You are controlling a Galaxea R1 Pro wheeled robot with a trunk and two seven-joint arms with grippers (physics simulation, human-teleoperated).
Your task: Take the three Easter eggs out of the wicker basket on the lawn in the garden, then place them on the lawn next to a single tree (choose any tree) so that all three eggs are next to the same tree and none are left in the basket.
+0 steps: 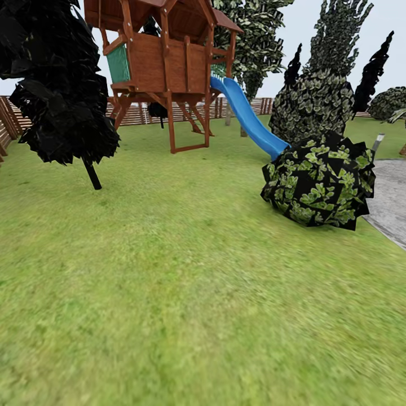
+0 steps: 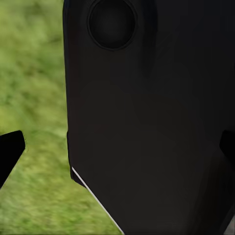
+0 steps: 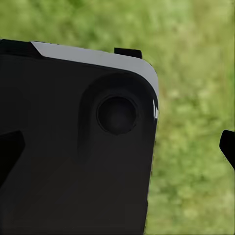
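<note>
The head camera faces forward and slightly down across the lawn (image 1: 186,293) toward the distant playset (image 1: 163,62). Both wrist cameras sit close against dark robot bodywork (image 2: 147,122), sharing blurred lawn beyond.

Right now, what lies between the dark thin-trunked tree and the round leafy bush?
In the head view, only bare lawn lies between the dark tree and the bush; the playset stands farther back.

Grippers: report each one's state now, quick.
Left gripper: open, fingertips spread wide, holding nothing.
Right gripper: open, fingertips spread wide, holding nothing.
</note>
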